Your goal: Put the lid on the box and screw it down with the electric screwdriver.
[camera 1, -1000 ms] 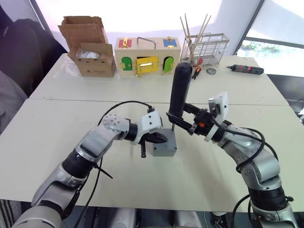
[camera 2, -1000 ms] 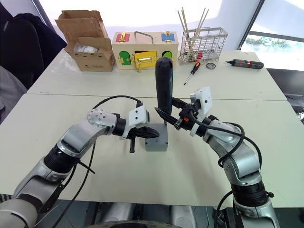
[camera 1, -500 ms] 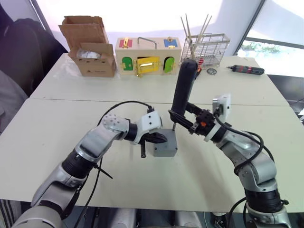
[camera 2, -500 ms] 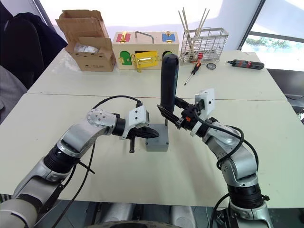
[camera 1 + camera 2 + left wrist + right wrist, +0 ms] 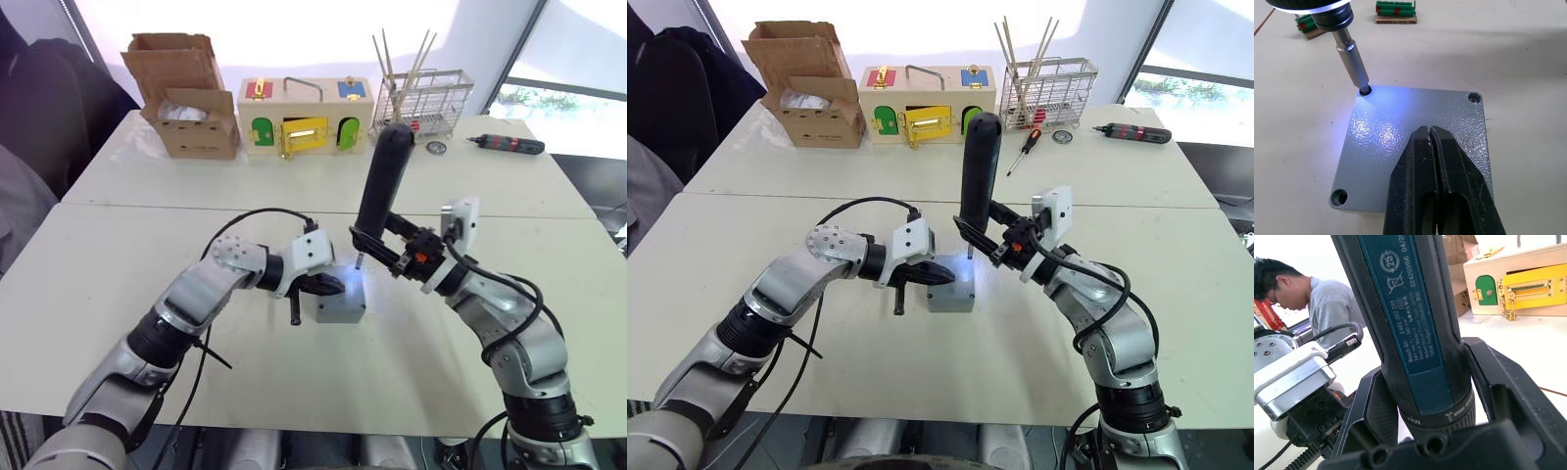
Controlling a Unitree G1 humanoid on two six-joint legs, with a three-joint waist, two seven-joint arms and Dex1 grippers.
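The lid (image 5: 1415, 152) already sits flush on the box (image 5: 341, 308), which stands on the near table (image 5: 118, 294), well in front of the wooden box with coloured doors (image 5: 304, 117). The step in hand looks like the screwing: the electric screwdriver (image 5: 381, 186) stands nearly upright over the box, leaning slightly away from the left arm, and its metal bit (image 5: 1352, 66) is seated in 1 corner hole of the lid, with the tool's light glowing on the grey surface.

The right gripper (image 5: 1425, 401) has its 2 fingers clamped around the lower body of the screwdriver. The left gripper (image 5: 1435, 142) has its fingers pressed together with nothing between them, tips resting on the lid as if to steady it.

2 other corner holes (image 5: 1475, 98) show in the left wrist view; whether they hold screws is too small to tell. The next move probably calls for holding the bit straight in its hole, pressing down, and keeping the box pinned against twisting.
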